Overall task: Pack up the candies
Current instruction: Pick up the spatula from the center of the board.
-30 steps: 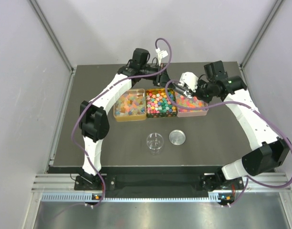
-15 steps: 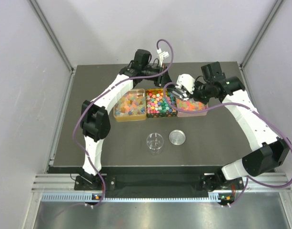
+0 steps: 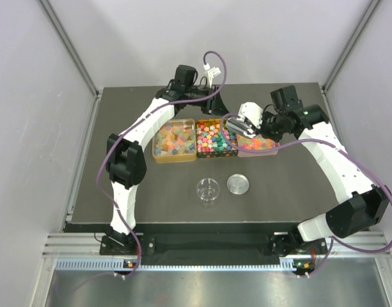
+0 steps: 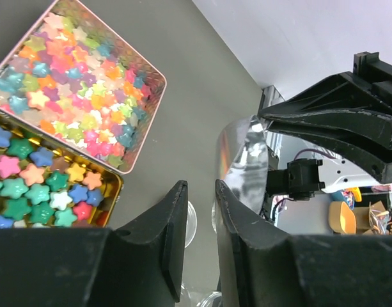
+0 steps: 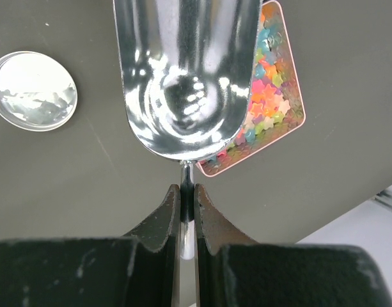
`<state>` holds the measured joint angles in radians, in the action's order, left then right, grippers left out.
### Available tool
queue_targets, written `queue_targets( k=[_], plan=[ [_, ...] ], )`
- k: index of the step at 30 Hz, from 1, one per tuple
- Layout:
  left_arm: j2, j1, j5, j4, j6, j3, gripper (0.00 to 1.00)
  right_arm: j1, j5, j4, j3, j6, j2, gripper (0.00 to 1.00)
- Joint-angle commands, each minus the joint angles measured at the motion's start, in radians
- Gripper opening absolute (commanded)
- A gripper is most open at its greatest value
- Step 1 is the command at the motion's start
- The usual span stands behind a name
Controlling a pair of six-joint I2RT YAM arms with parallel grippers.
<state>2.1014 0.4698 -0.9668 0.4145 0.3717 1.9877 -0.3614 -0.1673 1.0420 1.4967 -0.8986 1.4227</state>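
Right fingers [image 5: 172, 203] are clamped on the thin handle of the scoop [image 5: 183, 77], its empty bowl hanging over one side of the pink tray [image 5: 297, 83], where the candies [image 5: 269, 96] lie. Left fingers [image 4: 181, 204] stand slightly apart, holding nothing. Risks now: that slim handle could twist in the grip during the dig, a hard push could shove the tray across the table [image 5: 87, 179], and the glass jar [image 3: 208, 191] sits well apart, so pieces may spill on the carry.
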Motion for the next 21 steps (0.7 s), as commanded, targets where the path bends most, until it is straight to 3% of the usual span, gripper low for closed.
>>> queue_targets(
  k=[1, 13, 21],
  plan=[
    [-0.044, -0.007, -0.001, -0.005, -0.014, -0.001, 0.29, 0.01, -0.011, -0.022, 0.002, -0.01, -0.044, 0.0],
    [-0.041, -0.007, -0.039, -0.028, 0.006, -0.026, 0.3, 0.019, 0.0, -0.048, 0.004, -0.01, -0.011, 0.0],
    [-0.067, -0.011, 0.0, 0.016, -0.037, -0.024, 0.36, 0.032, -0.006, -0.045, 0.007, -0.014, 0.015, 0.0]
  ],
)
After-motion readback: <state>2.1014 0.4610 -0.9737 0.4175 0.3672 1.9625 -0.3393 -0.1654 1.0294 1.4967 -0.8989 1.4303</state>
